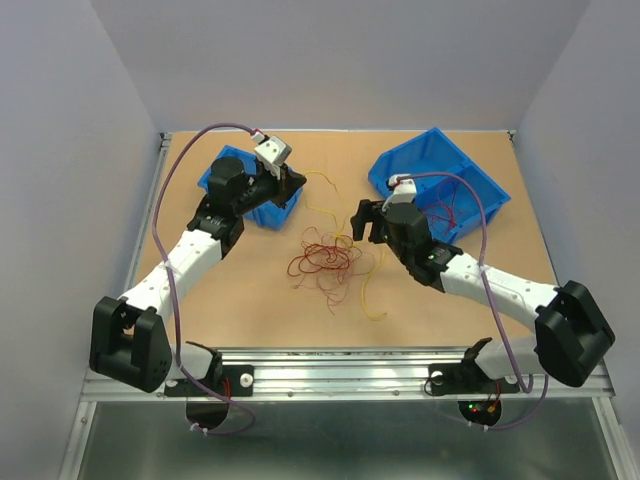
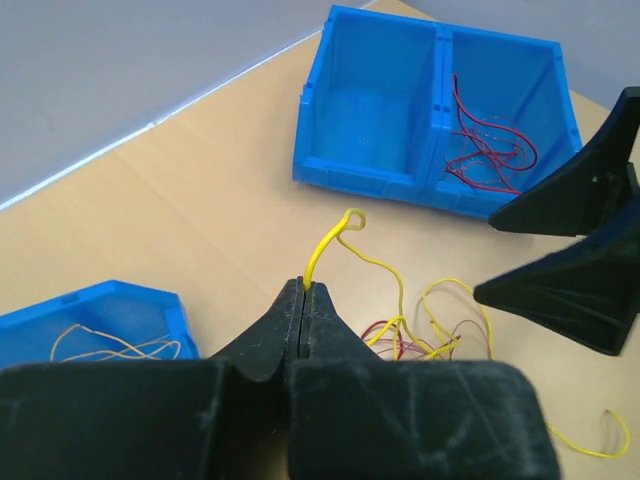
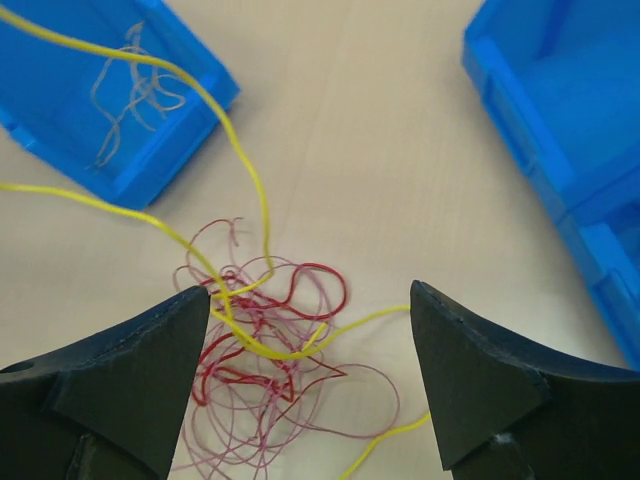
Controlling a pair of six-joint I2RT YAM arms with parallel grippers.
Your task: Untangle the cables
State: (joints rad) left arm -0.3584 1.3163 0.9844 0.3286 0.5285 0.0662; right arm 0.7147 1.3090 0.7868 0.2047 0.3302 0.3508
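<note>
The cables lie as a tangle (image 1: 322, 262) of dark red loops with yellow strands at the table's middle. My left gripper (image 1: 293, 185) is shut on the end of a yellow cable (image 2: 325, 245), pinched at the fingertips (image 2: 304, 287); the strand runs down into the tangle (image 2: 420, 335). My right gripper (image 1: 363, 222) is open and empty, hovering just right of the tangle. In the right wrist view its jaws stand wide (image 3: 310, 290) over the red loops (image 3: 270, 370), with yellow strands (image 3: 250, 170) crossing between them.
A small blue bin (image 1: 262, 213) beside my left gripper holds pale wires (image 2: 110, 345). A large two-part blue bin (image 1: 480, 175) at the back right holds dark red wires (image 2: 490, 150). A loose yellow strand (image 1: 372, 300) trails toward the near edge.
</note>
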